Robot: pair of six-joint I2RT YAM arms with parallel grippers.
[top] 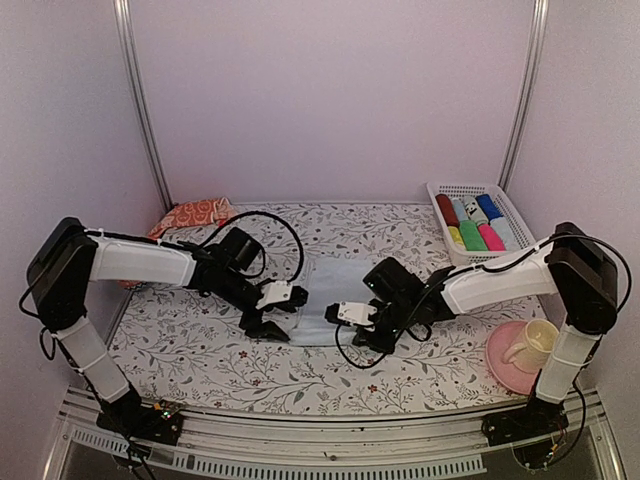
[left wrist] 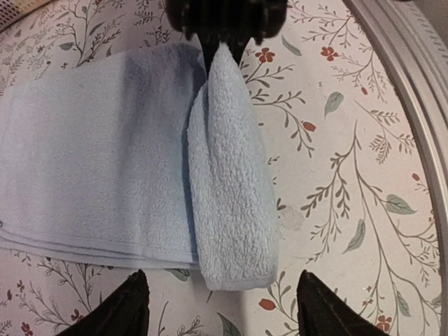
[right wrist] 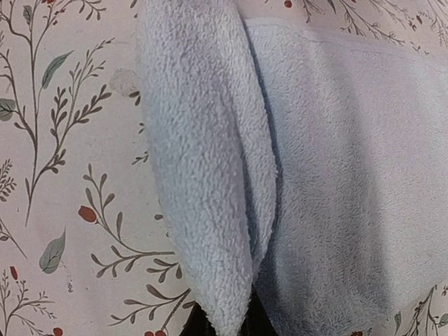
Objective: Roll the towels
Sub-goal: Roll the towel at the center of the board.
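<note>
On the table (top: 200, 352), the light blue towel (top: 330, 285) lay at centre, its near flap (left wrist: 227, 182) running lengthwise 9 to 3 o'clock. Your right gripper (left wrist: 220, 43) pinched the flap's 3 o'clock end; your left gripper (left wrist: 222, 290) stood open just beside its 9 o'clock end.

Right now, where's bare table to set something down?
Free: near strip in front of the blue towel; back strip between orange towel and basket. Crowded: centre, left hand and right hand at the towel; right, cup on plate.
</note>
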